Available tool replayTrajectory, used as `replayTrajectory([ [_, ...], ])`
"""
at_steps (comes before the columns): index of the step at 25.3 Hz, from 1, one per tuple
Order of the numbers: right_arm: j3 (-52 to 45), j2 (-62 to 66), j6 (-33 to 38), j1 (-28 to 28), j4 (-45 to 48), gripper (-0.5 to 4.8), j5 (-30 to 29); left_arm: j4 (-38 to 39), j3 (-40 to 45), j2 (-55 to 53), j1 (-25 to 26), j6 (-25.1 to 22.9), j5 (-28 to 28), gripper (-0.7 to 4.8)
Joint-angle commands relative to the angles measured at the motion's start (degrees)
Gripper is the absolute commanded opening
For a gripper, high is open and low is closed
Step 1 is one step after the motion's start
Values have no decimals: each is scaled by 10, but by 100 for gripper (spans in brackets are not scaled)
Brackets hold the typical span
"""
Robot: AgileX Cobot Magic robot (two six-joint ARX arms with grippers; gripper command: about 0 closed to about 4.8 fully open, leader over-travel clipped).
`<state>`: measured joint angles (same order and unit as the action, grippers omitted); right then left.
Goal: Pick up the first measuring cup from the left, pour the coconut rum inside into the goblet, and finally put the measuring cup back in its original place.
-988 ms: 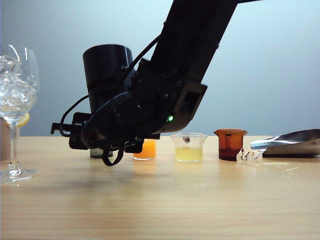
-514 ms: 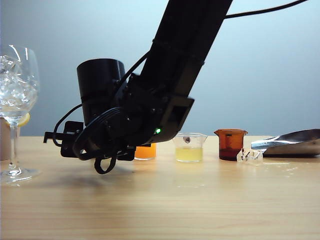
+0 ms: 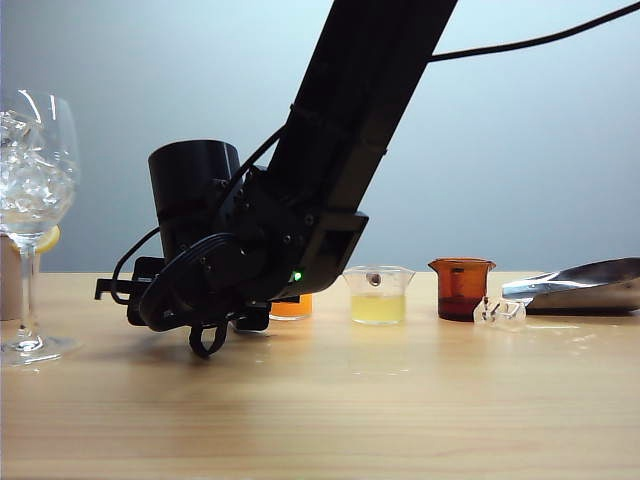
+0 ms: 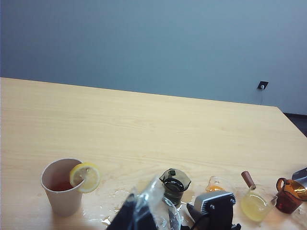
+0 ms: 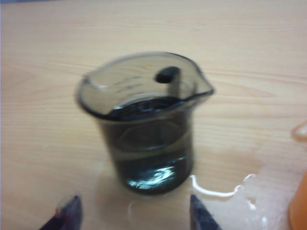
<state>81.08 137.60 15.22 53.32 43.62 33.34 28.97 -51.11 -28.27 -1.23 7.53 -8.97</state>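
The smoky grey measuring cup [image 5: 144, 124] stands upright on the wooden table, partly filled with clear coconut rum [image 5: 153, 163]. My right gripper [image 5: 136, 215] is open, its two dark fingertips [image 5: 69, 213] spread just short of the cup's base, not touching it. In the exterior view the right gripper [image 3: 125, 295] hangs low over the table and hides the cup. From the left wrist view the cup [image 4: 174, 184] stands free. The goblet [image 3: 35, 170], with ice in it, stands at the far left. Only one dark finger [image 4: 127, 215] of my left gripper shows.
Right of the grey cup stand an orange-filled cup [image 3: 292, 307], a pale yellow cup [image 3: 377, 295] and an amber cup [image 3: 461, 289]. A metal scoop [image 3: 585, 285] lies far right. A paper cup with a lemon slice [image 4: 62, 187] stands behind the goblet. Spilled liquid [image 5: 225, 191] wets the table.
The right arm has swung left and sunk lower toward the table. Its gripper now fully covers the grey cup in the exterior view. Nothing else moved.
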Motion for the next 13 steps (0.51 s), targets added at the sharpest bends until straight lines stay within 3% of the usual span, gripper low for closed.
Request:
replayTrajectory([
  [1,17,4,2,-1,-7,285,2,-8,-2,1,-1,2,-3,-4],
  [13,31,15,15,-1,-14,285,15,-8,-2,1,-1,2,-3,-4],
])
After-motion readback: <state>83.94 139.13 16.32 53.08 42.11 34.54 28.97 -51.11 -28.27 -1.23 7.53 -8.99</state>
